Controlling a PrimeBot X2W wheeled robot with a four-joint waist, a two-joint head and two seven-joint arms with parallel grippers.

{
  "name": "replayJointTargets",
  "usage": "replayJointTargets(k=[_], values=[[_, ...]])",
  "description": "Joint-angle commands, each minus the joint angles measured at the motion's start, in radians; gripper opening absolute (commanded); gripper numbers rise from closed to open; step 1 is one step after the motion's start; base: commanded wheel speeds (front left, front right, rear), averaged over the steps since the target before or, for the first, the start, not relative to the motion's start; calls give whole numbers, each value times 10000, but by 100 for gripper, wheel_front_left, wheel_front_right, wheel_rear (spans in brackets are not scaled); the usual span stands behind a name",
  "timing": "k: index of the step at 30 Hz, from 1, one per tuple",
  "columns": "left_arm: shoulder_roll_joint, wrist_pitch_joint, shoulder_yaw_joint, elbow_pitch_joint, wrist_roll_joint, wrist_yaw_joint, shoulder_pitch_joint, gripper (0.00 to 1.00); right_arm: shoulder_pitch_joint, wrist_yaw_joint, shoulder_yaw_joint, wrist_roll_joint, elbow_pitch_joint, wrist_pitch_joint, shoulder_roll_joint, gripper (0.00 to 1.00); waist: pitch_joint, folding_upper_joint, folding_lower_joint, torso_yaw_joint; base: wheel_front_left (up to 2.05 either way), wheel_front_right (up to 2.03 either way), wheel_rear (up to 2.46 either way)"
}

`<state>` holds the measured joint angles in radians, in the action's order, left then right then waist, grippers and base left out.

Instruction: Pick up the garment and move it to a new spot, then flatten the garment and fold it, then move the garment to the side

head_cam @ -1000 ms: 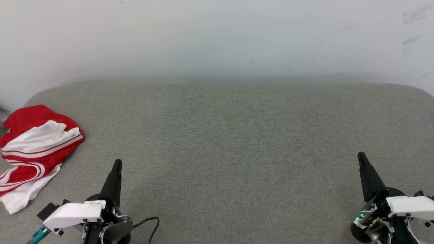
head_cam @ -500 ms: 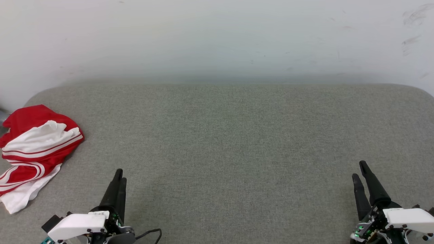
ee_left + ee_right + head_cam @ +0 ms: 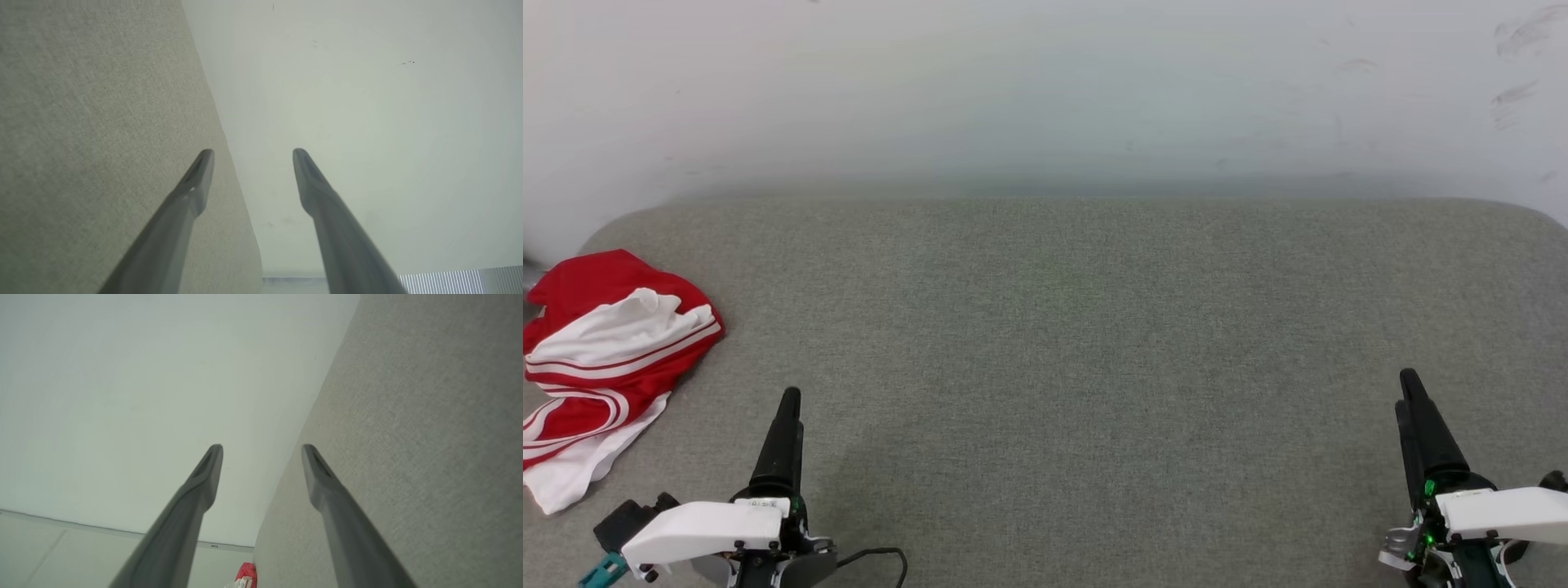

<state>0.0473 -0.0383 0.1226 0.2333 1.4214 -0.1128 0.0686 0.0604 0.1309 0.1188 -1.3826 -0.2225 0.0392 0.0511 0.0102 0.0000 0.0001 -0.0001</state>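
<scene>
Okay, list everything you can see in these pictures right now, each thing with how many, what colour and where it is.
padded surface: one, grey fabric, spread across the head view in front of the robot
garment: one, red with white parts and striped trim, crumpled at the padded surface's left edge
wall: one, white with faint scuffs, behind the padded surface
floor: one, pale, below the wall in the right wrist view
cable: one, black, looping beside the left arm's wrist
left claw: one, dark fingers, lower left of the head view, open, empty
right claw: one, dark fingers, lower right of the head view, open, empty
</scene>
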Motion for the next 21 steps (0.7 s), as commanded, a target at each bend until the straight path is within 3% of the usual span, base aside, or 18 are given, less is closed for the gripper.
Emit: replayJointTargets(k=[1, 21], values=[[21, 128, 9, -323, -436, 83, 279, 100, 139, 0, 29, 476, 338, -110, 8, 100, 7, 0, 0, 2, 0, 0, 0], [26, 918, -814, -1375, -4779, 1367, 145, 100, -124, -1, -278, 4947, 1452, -908, 4, 100, 52, 0, 0, 22, 0, 0, 0]])
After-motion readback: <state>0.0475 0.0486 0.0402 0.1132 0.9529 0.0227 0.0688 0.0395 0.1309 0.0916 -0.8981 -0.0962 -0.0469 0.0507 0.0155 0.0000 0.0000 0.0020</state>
